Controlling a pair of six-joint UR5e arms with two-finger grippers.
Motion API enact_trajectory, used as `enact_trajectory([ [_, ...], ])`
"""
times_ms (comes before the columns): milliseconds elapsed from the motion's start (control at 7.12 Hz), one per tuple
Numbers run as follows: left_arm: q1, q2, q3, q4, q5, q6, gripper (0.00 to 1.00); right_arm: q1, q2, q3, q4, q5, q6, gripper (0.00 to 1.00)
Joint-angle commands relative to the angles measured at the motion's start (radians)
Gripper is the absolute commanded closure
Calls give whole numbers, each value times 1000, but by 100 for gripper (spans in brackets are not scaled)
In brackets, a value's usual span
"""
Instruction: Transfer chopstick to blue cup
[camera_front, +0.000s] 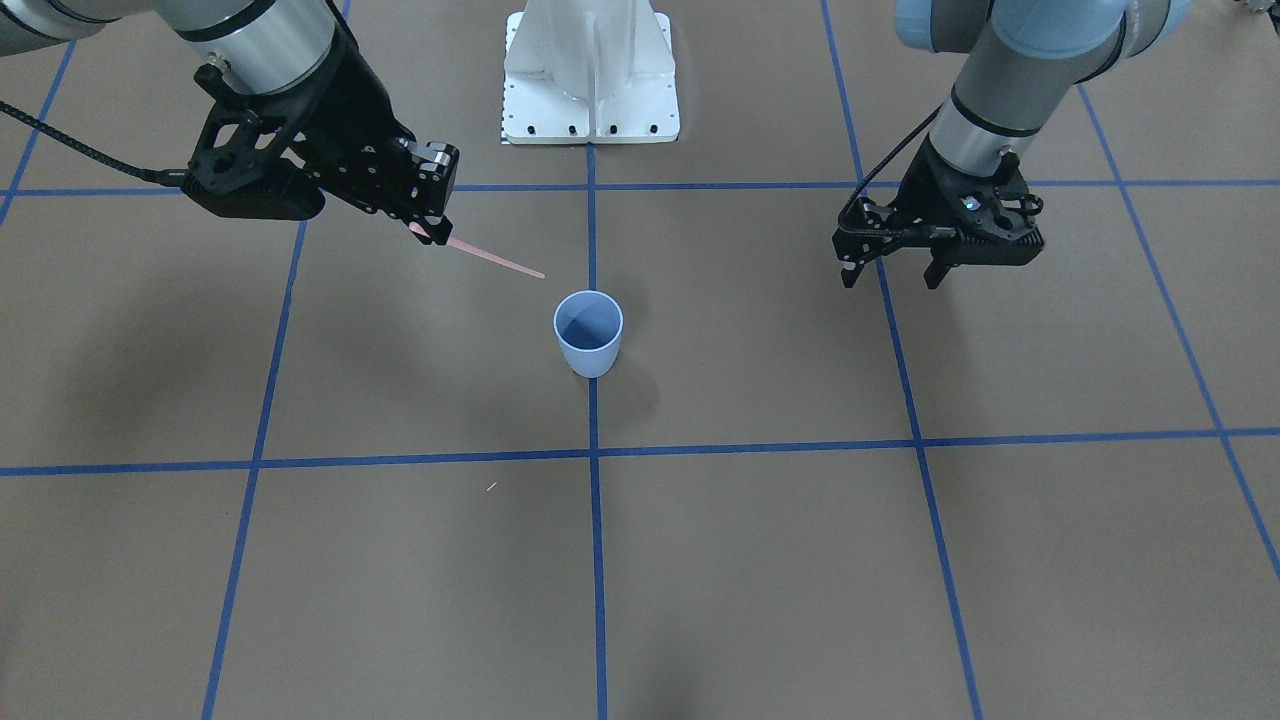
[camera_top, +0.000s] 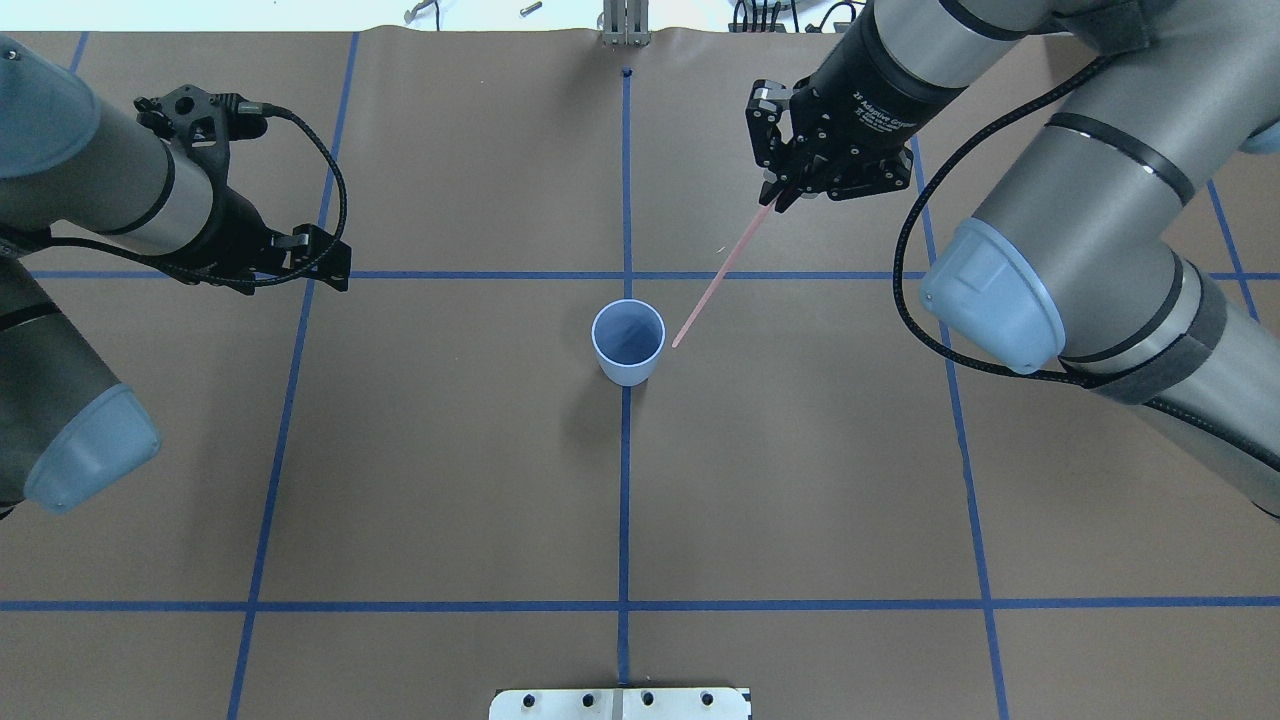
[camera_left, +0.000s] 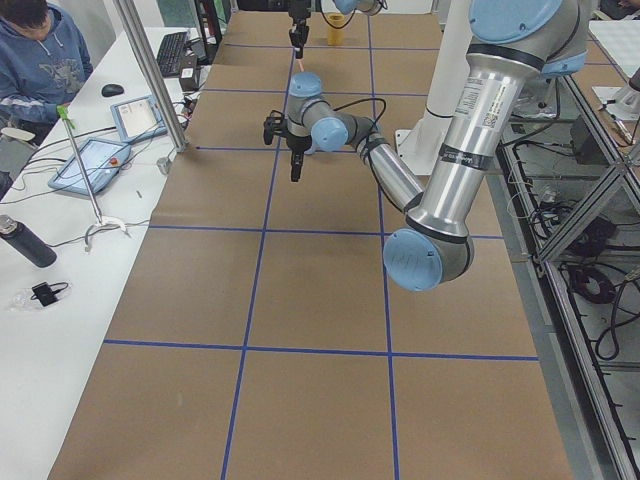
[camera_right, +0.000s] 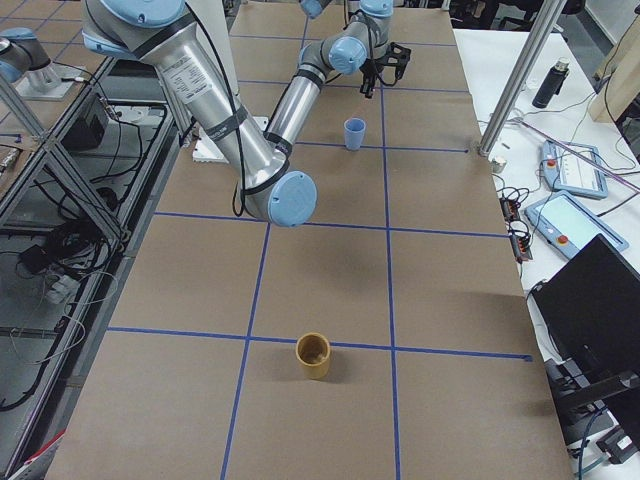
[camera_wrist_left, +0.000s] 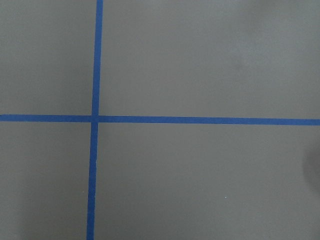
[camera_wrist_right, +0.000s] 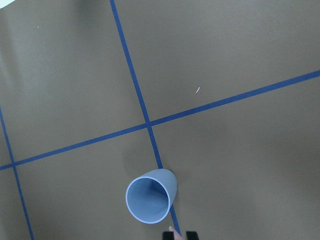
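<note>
Nearest the robot, the base plate (camera_top: 620, 703) is cut off by the bottom edge of the overhead view. Beyond it the blue cup (camera_top: 628, 340) stands upright on the brown worktop (camera_top: 450, 480), on the middle blue tape line (camera_top: 624, 500). A tan cup (camera_right: 313, 355) stands far off toward the worktop's end on the robot's right and shows clearly only in the right side view.

A little farther out, on the robot's left and well apart from the blue cup, the left pincer (camera_front: 892, 278) hovers released. Its two fingers stand apart with only worktop showing between them. Its own wrist camera catches none of the fingers, only worktop and crossing tape.

Farthest out, the right pincer (camera_top: 775, 195) is clenched on one end of the pink chopstick (camera_top: 718, 272). The black fingers hide most of the grip. In the right wrist view only the fingertips (camera_wrist_right: 191, 235) peek in at the bottom edge with a sliver of pink between them, and the rest of the stick is cut off.

The chopstick hangs in the air, slanting down from the pincer toward the blue cup. Its free tip is just beside the rim on the robot's right, outside the cup. How high it sits above the rim cannot be told.
</note>
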Motion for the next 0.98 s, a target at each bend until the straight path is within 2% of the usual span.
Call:
enact_trajectory([
  [0, 0, 1, -1, 0, 1, -1, 2, -3, 21, -35, 5, -6, 13, 100],
  [281, 0, -1, -1, 0, 1, -12, 2, -19, 46, -80, 31, -18, 20, 100],
  [421, 0, -1, 3, 0, 1, -12, 2, -41, 48, -84, 42, -54, 32, 100],
  [843, 2, -2, 4, 2, 3, -13, 2, -76, 49, -159, 129, -91, 44, 100],
])
